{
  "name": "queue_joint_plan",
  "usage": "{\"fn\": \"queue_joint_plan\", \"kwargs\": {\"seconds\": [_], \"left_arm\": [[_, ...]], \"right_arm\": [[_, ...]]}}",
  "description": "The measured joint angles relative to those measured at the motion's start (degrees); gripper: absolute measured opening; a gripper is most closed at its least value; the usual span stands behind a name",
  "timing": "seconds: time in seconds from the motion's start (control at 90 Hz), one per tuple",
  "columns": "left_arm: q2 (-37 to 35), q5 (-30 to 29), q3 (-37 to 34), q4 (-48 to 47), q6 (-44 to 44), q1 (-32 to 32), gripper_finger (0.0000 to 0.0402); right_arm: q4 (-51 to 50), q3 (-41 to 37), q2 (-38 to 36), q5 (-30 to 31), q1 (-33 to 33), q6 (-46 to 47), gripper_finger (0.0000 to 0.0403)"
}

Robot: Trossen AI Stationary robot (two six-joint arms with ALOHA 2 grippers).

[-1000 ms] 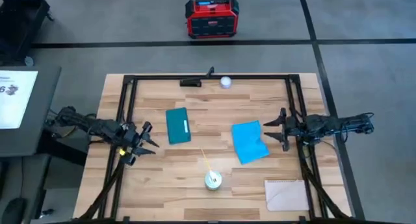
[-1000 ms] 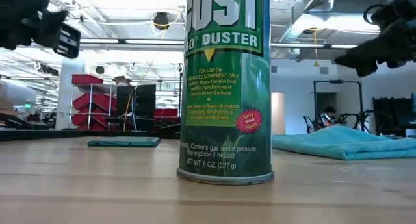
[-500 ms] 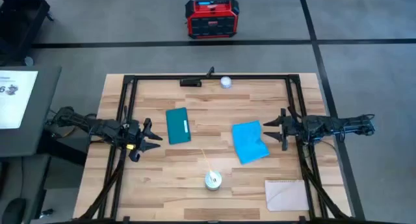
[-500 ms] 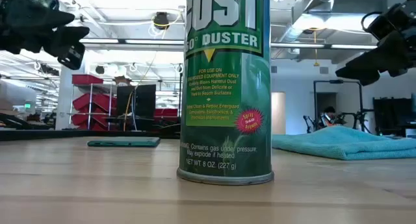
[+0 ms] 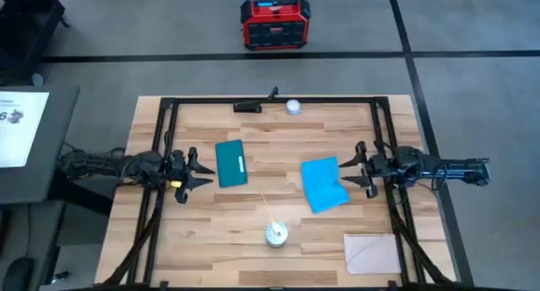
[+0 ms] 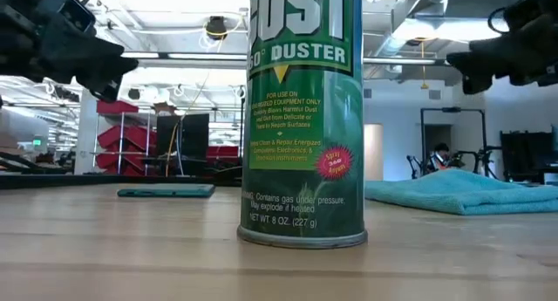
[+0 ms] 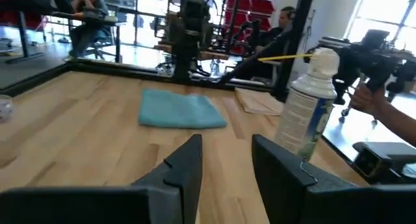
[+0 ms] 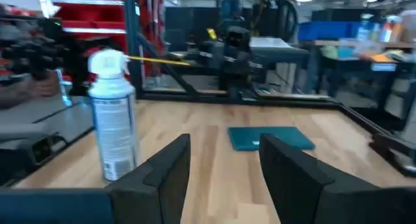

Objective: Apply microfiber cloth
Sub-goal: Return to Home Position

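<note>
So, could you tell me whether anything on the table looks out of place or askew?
Only the cloth: it lies rumpled and skewed, right of the tablet. The can stands upright, nothing spilled. Left gripper and right gripper hover open at the sides.

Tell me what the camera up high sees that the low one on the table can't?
Only the high view shows the beige sheet in the table's corner on the right arm's side, the red box on the floor, and a small white round thing at the far edge. Only the low view shows the words on the spray can and the red shelves in the room behind. Both show the can, the blue cloth, the tablet, and the open left gripper and right gripper hovering above the table, holding nothing.
</note>
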Motion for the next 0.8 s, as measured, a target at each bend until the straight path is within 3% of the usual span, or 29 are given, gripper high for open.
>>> {"fn": "queue_joint_plan", "kwargs": {"seconds": [0.244,0.5,0.8], "left_arm": [[-0.09,1.89,0.00,0.24,0.51,3.66,0.0109],[-0.04,-2.18,0.00,0.29,-0.76,4.45,0.0109],[-0.04,-2.94,0.00,0.37,-1.13,4.42,0.0109]], "right_arm": [[-0.10,0.00,4.29,-0.21,-2.18,1.13,0.0169],[0.07,-0.02,5.24,-0.36,-2.19,1.13,0.0169],[0.42,-0.04,5.20,-0.56,-2.17,1.16,0.0169]]}}
